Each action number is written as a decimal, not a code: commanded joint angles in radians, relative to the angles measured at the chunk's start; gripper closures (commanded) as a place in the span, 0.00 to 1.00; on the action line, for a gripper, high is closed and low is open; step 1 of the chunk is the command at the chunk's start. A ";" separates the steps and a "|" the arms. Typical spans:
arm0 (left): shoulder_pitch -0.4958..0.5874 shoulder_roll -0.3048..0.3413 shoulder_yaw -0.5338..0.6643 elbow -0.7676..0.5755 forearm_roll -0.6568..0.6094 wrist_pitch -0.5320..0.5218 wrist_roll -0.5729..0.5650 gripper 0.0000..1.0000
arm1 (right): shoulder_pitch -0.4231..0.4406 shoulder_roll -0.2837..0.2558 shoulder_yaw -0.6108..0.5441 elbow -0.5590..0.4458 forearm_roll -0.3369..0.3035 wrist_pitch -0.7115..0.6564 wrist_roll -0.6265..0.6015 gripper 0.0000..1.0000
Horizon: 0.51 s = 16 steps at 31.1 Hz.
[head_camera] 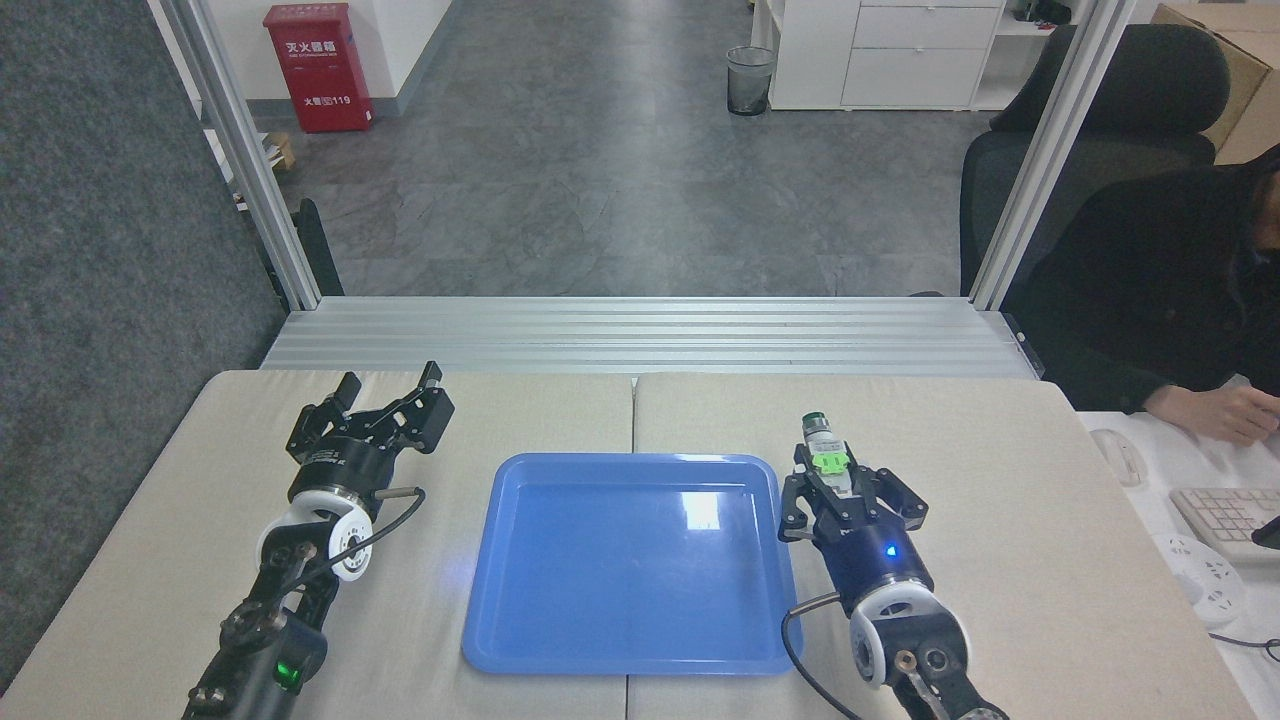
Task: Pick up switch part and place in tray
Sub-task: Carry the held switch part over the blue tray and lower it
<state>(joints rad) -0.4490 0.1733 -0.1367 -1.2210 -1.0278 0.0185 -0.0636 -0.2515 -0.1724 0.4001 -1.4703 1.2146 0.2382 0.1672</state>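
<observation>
The switch part (826,449), a small whitish block with a bright green clip and a dark round end pointing away from me, is held in my right gripper (835,478), which is shut on it. It hangs just past the right rim of the blue tray (560,600), near the tray's far right corner. The tray lies flat in the middle of the table with nothing in it. My left gripper (388,382) stands open over the table to the left of the tray, holding nothing.
The table is padded in beige, with a seam (632,410) running down its middle. An aluminium frame (640,335) borders the far edge. A person in dark clothes (1160,290) sits at the right beside a keyboard (1225,520) and a mouse (1118,455).
</observation>
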 commanded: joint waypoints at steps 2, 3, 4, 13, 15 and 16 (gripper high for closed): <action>0.000 0.000 0.000 0.000 0.000 0.000 0.001 0.00 | -0.035 0.212 0.262 -0.019 0.091 -0.010 0.040 0.98; 0.001 0.000 0.000 0.000 0.000 0.000 0.001 0.00 | -0.032 0.223 0.285 -0.010 0.094 -0.011 0.069 0.96; 0.000 0.000 0.000 0.000 0.000 0.000 0.001 0.00 | -0.029 0.232 0.313 -0.001 0.095 -0.017 0.093 0.95; 0.001 0.000 -0.001 0.000 0.000 0.000 0.001 0.00 | 0.028 0.234 0.350 0.152 0.191 -0.068 0.126 0.90; 0.001 0.000 0.000 0.000 0.000 0.000 0.001 0.00 | 0.021 0.234 0.345 0.197 0.192 -0.056 0.126 0.85; 0.000 0.000 0.000 0.000 0.000 0.000 0.001 0.00 | 0.017 0.234 0.344 0.214 0.191 -0.047 0.126 0.82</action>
<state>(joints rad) -0.4490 0.1733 -0.1366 -1.2210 -1.0278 0.0185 -0.0636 -0.2439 -0.0333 0.6024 -1.4214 1.3517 0.1832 0.2866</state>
